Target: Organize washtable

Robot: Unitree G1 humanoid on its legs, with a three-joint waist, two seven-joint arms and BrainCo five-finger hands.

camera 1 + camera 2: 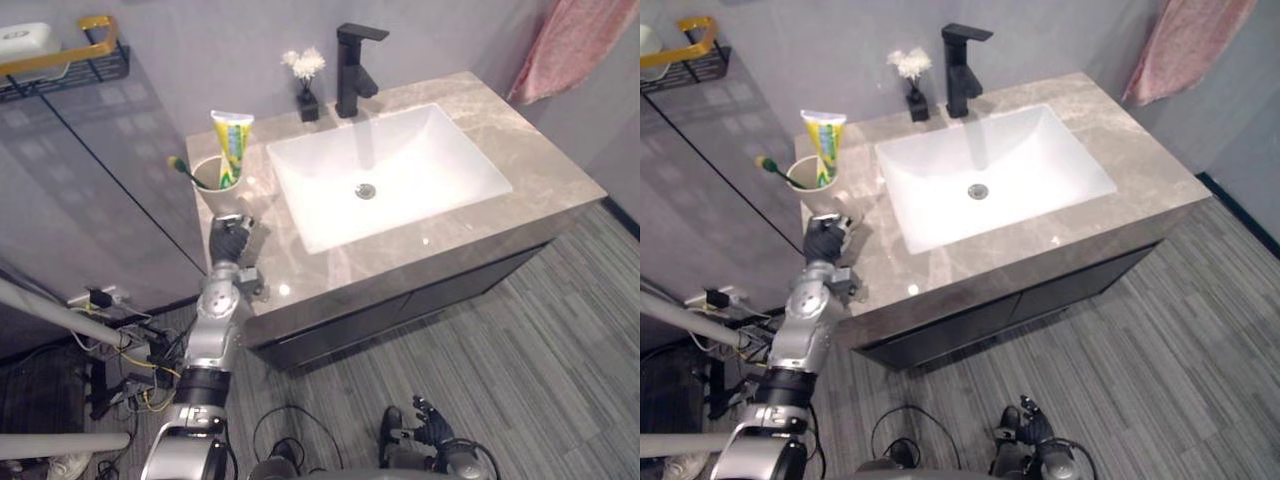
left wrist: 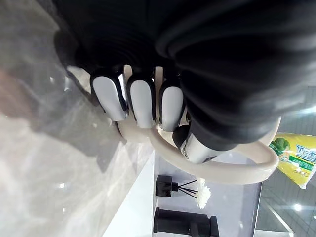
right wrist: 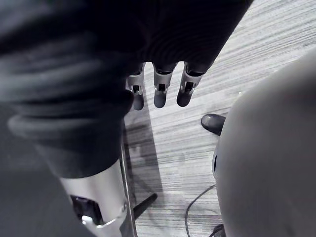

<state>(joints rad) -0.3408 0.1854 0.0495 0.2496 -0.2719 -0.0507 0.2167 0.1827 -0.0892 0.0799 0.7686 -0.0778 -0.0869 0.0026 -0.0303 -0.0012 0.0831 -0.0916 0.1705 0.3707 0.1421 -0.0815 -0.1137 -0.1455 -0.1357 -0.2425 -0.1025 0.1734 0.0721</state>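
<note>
Right hand (image 1: pixel 428 428) low near floor, fingers loose, empty. Left hand (image 1: pixel 232 243) clasps cup (image 1: pixel 213 192) at countertop (image 1: pixel 540 170) left edge; 1 toothpaste tube (image 1: pixel 232 145), 1 toothbrush (image 1: pixel 180 165) inside. Step: gripping cup. Next probably needs level lift, no tipping.

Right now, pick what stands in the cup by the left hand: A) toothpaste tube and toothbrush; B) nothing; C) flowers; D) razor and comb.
A: a yellow-green toothpaste tube and a green-headed toothbrush stick out of the cup at the counter's left end.
</note>
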